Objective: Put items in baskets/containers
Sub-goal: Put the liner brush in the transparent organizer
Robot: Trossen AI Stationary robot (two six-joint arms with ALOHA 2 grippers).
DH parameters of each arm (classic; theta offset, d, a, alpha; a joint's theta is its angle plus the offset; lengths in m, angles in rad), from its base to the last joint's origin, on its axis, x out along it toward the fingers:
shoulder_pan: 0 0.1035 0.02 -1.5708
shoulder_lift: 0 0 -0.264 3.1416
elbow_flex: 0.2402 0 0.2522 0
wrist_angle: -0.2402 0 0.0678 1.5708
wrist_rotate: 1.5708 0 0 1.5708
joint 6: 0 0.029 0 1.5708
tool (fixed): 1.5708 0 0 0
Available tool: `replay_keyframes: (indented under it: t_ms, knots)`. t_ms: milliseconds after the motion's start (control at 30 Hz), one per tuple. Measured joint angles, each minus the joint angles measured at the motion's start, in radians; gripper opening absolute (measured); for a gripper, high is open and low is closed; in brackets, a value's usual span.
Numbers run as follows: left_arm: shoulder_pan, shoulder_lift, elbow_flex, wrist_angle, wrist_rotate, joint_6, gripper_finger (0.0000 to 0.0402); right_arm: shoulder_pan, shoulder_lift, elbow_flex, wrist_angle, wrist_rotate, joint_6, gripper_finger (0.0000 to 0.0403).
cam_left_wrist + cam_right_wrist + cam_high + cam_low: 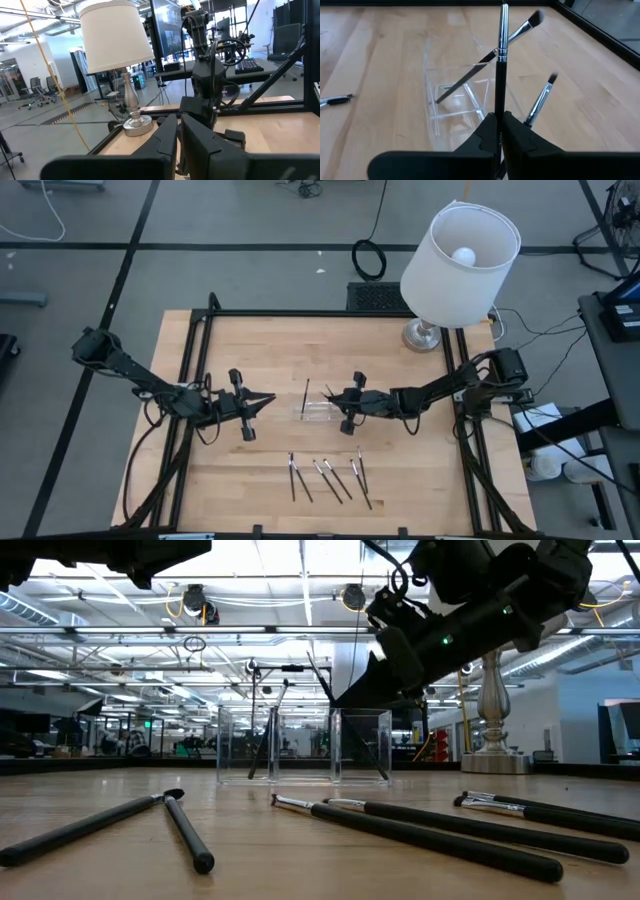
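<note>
The clear plastic container [318, 413] stands mid-table; in the low view its see-through walls [300, 745] rise upright. One dark stick [485, 62] leans inside it with its brush end up, and a second stick [540, 100] stands beside it. My right gripper [330, 394] is at the container's right side, shut on a third stick [500, 65]. Several more sticks [330, 478] lie flat on the wood near the near edge. My left gripper [270, 400] hangs shut just left of the container, touching nothing. My right gripper pinches the stick's dark handle [498, 107] between its two fingers, coming from the table's right and slanting down. The stick stands across the fingers, nearly upright, silvery end [503, 35] up. Its lower end [385, 775] reaches down inside the container.
A white-shaded lamp [460, 255] stands at the far right corner, its base [425, 335] on the table. A black frame [200, 360] runs along the table's sides. Bare wood lies between the container and the loose sticks [420, 835].
</note>
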Motion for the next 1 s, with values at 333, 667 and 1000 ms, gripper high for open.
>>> replay_keyframes:
  t_ms: [333,667,1000]
  knots:
    - [0.000,0.000,0.000,0.000,-0.001,0.006,0.0035,0.000,0.000,0.000,-0.006,-0.003,0.052,0.0004]
    - [0.000,0.000,0.000,0.000,-0.001,0.005,0.0035,0.000,-0.002,0.000,-0.027,-0.003,0.087,0.0043]
    - [0.000,0.000,0.000,0.000,-0.001,0.004,0.0035,0.005,-0.032,-0.001,-0.010,-0.021,0.067,0.0080]
